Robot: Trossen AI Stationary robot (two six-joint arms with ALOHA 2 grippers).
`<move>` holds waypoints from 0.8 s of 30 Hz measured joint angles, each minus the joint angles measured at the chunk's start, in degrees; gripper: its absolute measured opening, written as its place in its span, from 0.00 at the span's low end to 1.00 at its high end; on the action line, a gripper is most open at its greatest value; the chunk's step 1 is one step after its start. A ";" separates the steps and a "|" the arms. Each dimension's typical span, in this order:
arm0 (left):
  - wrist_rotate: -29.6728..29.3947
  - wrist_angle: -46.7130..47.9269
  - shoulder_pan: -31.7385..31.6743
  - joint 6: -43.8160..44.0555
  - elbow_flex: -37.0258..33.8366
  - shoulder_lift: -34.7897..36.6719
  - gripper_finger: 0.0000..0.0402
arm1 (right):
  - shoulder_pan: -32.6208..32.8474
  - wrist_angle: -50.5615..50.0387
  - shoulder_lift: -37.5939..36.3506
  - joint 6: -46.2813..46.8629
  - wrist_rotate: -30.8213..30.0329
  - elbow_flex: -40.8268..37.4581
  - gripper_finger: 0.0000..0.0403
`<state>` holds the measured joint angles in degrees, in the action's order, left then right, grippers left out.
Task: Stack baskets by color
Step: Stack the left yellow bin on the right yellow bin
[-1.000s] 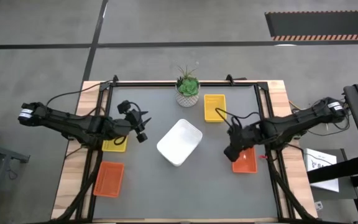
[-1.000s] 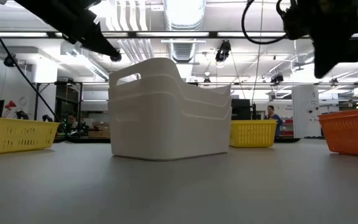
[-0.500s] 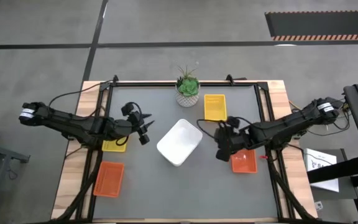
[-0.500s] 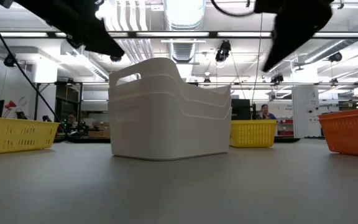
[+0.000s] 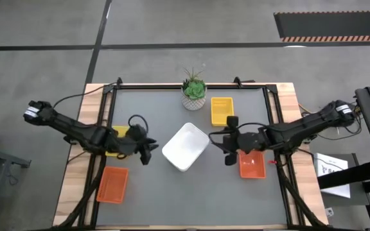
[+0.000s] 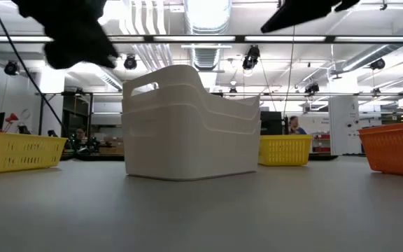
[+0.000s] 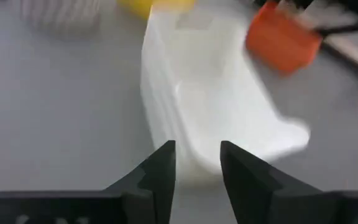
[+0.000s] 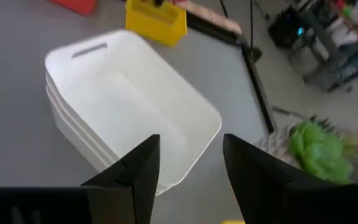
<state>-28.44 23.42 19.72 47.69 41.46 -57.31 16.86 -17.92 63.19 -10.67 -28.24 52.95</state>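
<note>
Two slim black jointed arms (image 5: 82, 131) trailing looped black cables.

— What do we have mid-table?
— Nested white baskets (image 5: 185, 147), turned diagonally (three, by the rims).
— Others?
— Orange baskets near left (image 5: 112, 184) and right (image 5: 253, 164); yellow far (image 5: 221, 111) and left (image 5: 117, 145).

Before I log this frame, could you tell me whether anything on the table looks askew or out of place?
Only the white baskets stand out: the nested stack sits at an angle to the table edges, while the yellow basket near the plant lies square. Nothing looks spilled or damaged.
</note>
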 joint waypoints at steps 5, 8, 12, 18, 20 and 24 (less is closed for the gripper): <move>9.28 27.22 1.47 20.21 7.50 -6.42 0.21 | 0.00 0.47 -2.48 -1.98 0.23 -0.10 0.42; 10.76 45.68 1.40 30.22 11.00 -10.15 0.20 | 0.00 0.50 -3.07 -2.18 0.23 -0.25 0.42; 11.80 50.02 -0.16 32.60 8.82 -13.27 0.20 | 0.00 0.66 -3.11 -3.00 0.38 -0.80 0.42; 15.86 47.58 -1.77 32.71 3.90 -13.90 0.24 | 0.00 2.96 -3.12 -4.03 0.38 -2.51 0.42; 15.86 47.47 -1.90 32.77 3.49 -13.16 0.29 | 0.00 4.16 -3.13 -4.71 0.38 -3.18 0.42; 15.83 47.17 -2.03 32.67 3.61 -11.14 0.40 | 0.00 4.86 -3.13 -5.00 0.36 -3.92 0.42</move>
<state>-12.61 70.59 17.69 80.36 45.08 -68.45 16.86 -13.05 60.05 -15.67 -27.88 49.03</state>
